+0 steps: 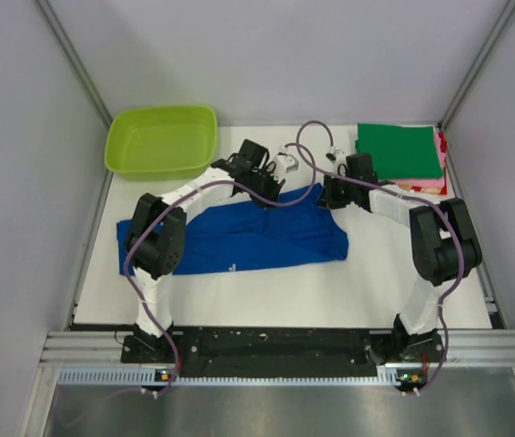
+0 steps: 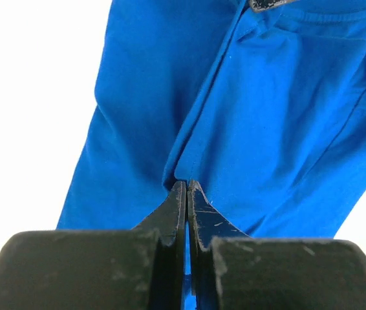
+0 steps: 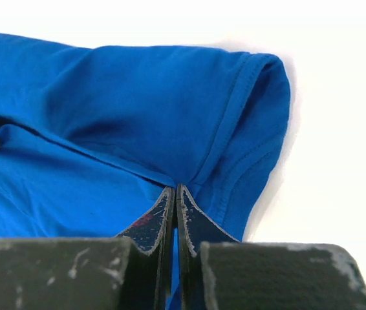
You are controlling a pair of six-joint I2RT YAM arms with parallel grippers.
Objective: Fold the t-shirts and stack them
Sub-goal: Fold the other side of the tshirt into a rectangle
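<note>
The blue t-shirt (image 1: 248, 238) lies spread on the white table (image 1: 394, 282) with its long axis running side to side, stretching from beneath both pincers out toward the left arm's elbow. The far edge is lifted slightly where the pincers meet it. The left pincer (image 2: 184, 188) is clenched on a ridge of the blue cloth, its jaws pressed together with the fabric pinched at the tips. Ahead of it the cloth falls away toward the neckline, where the dark tip of the right pincer shows. The right pincer (image 3: 174, 192) is likewise clamped on a fold, with the hemmed sleeve (image 3: 260, 110) just beyond and to the right of its tips, the sleeve opening facing right. A tiny white mark (image 1: 233, 268) sits near the shirt's near edge, unreadable. Beyond and right of the right pincer lies a folded green shirt (image 1: 399, 150) on top of a pink shirt (image 1: 441, 155). A lime-green tub (image 1: 162, 139) stands beyond and left of the left pincer.
</note>
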